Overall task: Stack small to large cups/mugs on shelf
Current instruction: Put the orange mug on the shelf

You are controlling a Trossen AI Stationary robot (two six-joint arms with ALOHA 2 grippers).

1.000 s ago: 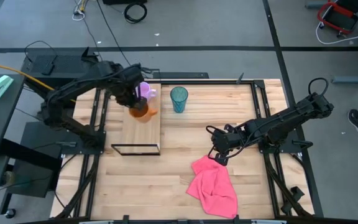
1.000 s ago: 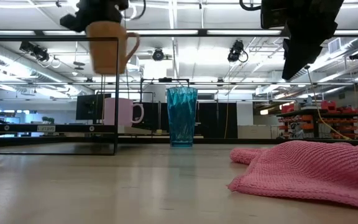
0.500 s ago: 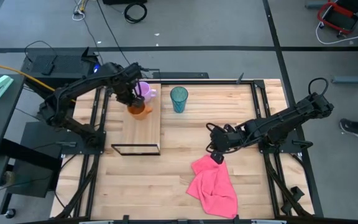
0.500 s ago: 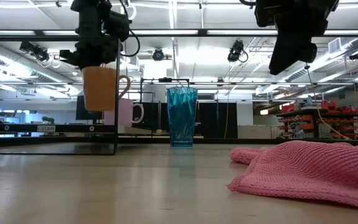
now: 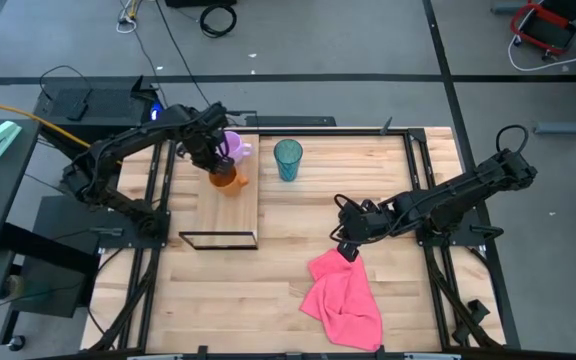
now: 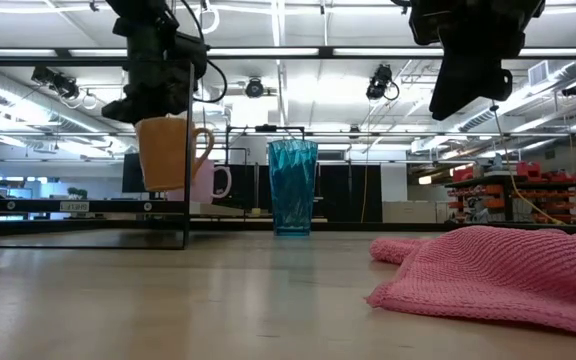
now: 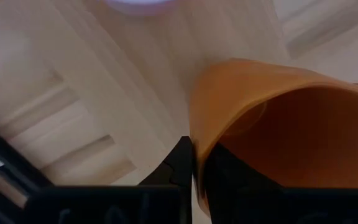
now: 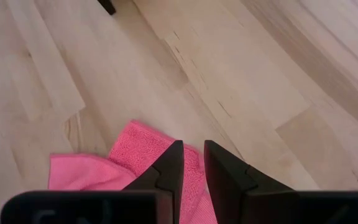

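From above, the left tool (image 5: 216,160) pinches the rim of the smooth orange mug (image 5: 227,178) over the pale plank shelf (image 5: 230,210), the lilac mug (image 5: 234,147) just behind it and the ribbed teal tumbler (image 5: 288,159) off to its side on the slatted table (image 5: 408,300). At table height, the orange mug (image 6: 166,152) hangs upright under that tool, clear of the shelf's thin black wire frame (image 6: 187,150). The right wrist camera shows the right tool (image 8: 190,163) with its dark fingers nearly pressed together, holding nothing, above the knitted pink cloth (image 8: 132,162).

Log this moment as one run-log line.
left pincer: shut on orange mug, over shelf | purple mug: on shelf | right pincer: idle above pink cloth
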